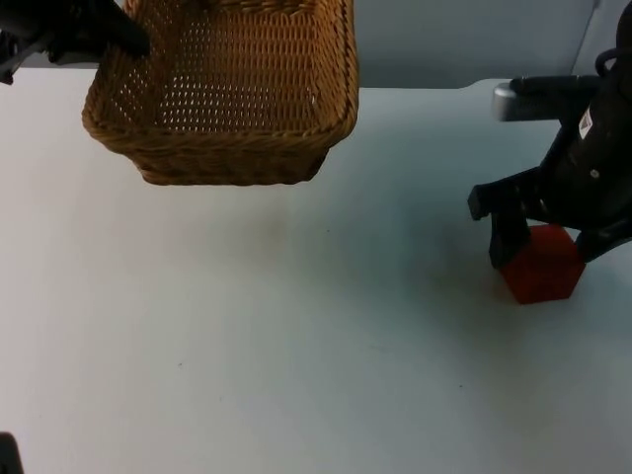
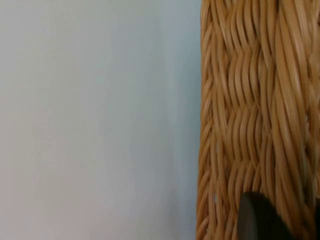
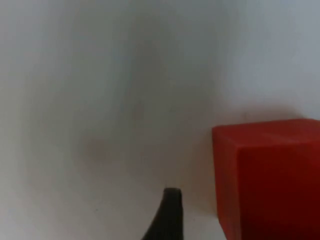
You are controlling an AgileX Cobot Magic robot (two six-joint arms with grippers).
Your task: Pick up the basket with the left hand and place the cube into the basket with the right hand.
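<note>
Red cube on the white table, wicker basket held up at the far left.

The red plastic cube (image 1: pixel 542 264) sits on the white table (image 1: pixel 296 346) at its right side, and the right gripper (image 1: pixel 553 247) stands over it with its fingers spread, one black finger (image 1: pixel 509 232) down beside the cube's left face and the other at its right; in the right wrist view the cube (image 3: pixel 272 175) rests just beside a fingertip (image 3: pixel 167 215), apart from it. Well away, the tan woven wicker basket (image 1: pixel 227 89) hangs tilted above the table, its left rim clenched by the left gripper (image 1: pixel 118 35); the left wrist view has the weave (image 2: pixel 255 115) against a fingertip (image 2: pixel 260 220).
</note>
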